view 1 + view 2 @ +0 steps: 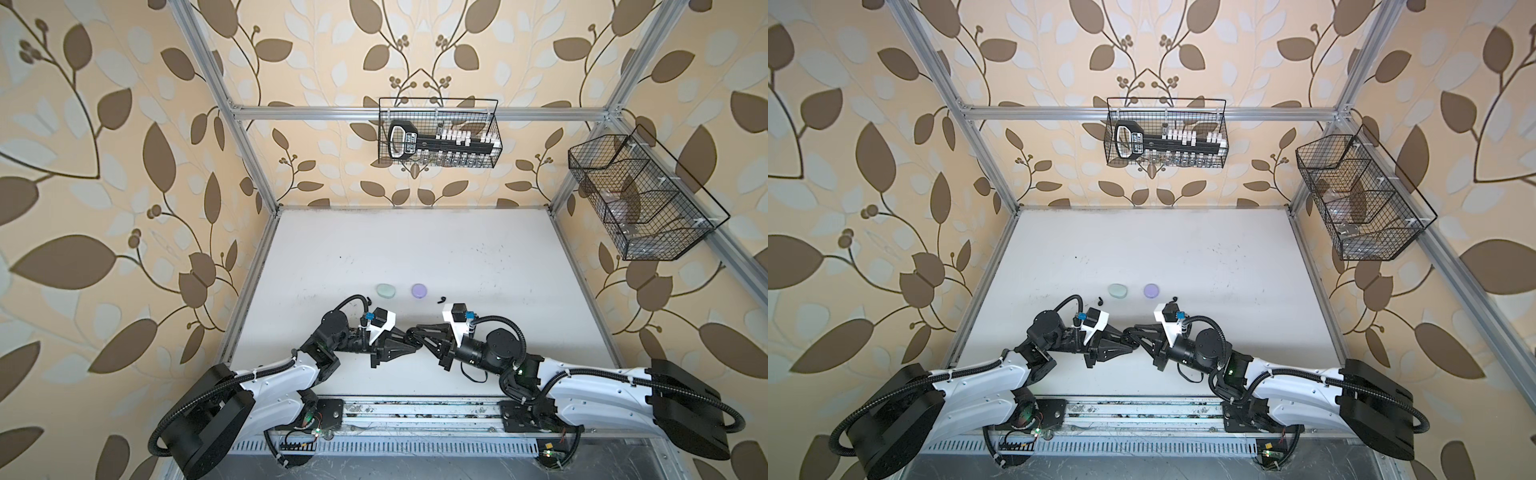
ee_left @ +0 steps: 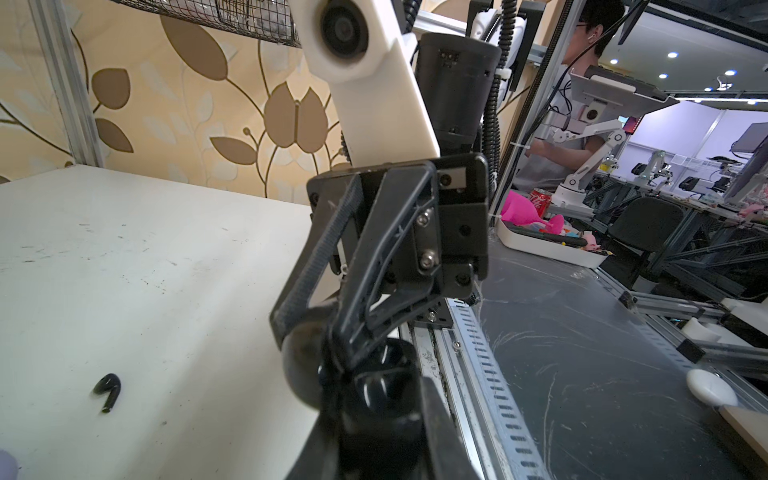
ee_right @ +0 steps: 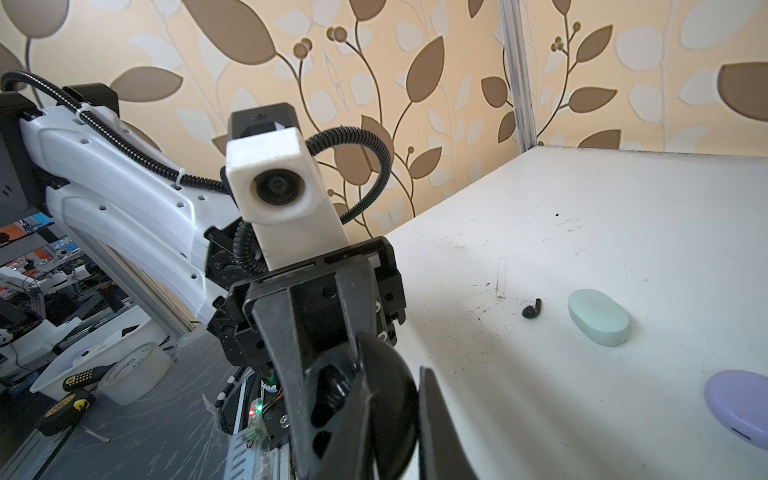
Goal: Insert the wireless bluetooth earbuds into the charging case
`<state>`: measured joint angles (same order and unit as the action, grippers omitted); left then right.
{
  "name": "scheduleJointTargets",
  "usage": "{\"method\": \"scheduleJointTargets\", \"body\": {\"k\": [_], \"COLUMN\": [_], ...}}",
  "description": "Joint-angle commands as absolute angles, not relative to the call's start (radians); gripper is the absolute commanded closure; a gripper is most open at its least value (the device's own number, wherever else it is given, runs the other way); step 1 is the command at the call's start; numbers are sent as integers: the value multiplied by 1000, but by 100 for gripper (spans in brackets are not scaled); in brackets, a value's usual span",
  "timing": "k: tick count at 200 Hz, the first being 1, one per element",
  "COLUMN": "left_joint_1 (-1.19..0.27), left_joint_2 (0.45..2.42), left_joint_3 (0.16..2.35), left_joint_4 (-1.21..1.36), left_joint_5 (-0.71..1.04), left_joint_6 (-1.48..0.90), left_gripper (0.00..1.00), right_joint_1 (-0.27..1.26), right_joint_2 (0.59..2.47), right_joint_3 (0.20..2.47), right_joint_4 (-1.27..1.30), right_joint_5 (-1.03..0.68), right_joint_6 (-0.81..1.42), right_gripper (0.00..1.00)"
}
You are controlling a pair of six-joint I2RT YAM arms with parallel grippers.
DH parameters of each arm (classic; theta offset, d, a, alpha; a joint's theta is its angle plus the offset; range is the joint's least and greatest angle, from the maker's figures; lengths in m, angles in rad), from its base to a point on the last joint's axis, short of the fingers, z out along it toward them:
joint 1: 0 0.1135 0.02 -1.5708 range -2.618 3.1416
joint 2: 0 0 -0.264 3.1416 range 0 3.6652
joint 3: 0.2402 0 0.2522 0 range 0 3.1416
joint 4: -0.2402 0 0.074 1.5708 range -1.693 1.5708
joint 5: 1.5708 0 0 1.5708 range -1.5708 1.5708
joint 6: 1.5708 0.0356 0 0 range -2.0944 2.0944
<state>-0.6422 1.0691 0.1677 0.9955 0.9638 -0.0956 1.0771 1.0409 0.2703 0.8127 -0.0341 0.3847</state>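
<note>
A black charging case [image 2: 376, 386] hangs between both grippers above the table's front middle, and it looks open. My left gripper [image 1: 415, 347] [image 2: 378, 440] is shut on it from the left. From the right, my right gripper [image 1: 411, 332] [image 3: 395, 432] is shut on its rounded shell [image 3: 395, 382]. In the top views the case is hidden by the fingers. One black earbud [image 1: 441, 298] [image 2: 107, 392] lies behind the right wrist. A second black earbud [image 1: 1099, 300] [image 3: 532, 309] lies beside the shut mint case [image 1: 385, 291] [image 3: 598, 318]. The shut lilac case [image 1: 418, 290] [image 3: 737, 411] sits right of it.
A wire basket [image 1: 438, 135] with a black tool hangs on the back wall, and another wire basket [image 1: 636, 199] hangs on the right frame. The metal rail [image 1: 415, 411] runs along the table's front edge. The white table [image 1: 415, 249] stretches behind the cases.
</note>
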Motion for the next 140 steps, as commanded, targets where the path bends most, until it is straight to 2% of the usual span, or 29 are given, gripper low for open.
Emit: {"method": "scheduleJointTargets", "body": {"k": [1,14,56,90,113,140], "left_joint_1": [-644,-645,-645,-633,-502,-354], "left_joint_2": [1058,1050,979,992,1021,1040], "left_joint_3": [182,169,127,80,48,78], "left_joint_4": [1023,1027,984,1066,1202,1246], "left_joint_5": [895,893,814,627,598,608], "left_joint_6": [-44,-28,12,-34,-158,-280], "left_gripper": [100,100,100,100,100,100], "right_joint_1": [1078,1053,984,997,986,951], "right_joint_2": [1022,1005,1003,978,952,954], "right_joint_3": [305,331,386,444,507,564], "right_joint_4": [773,695,613,552,451,361], "right_joint_5": [26,84,17,0,29,78], "right_joint_6": [407,457,543,560,577,606], "right_gripper": [72,60,57,43,37,33]}}
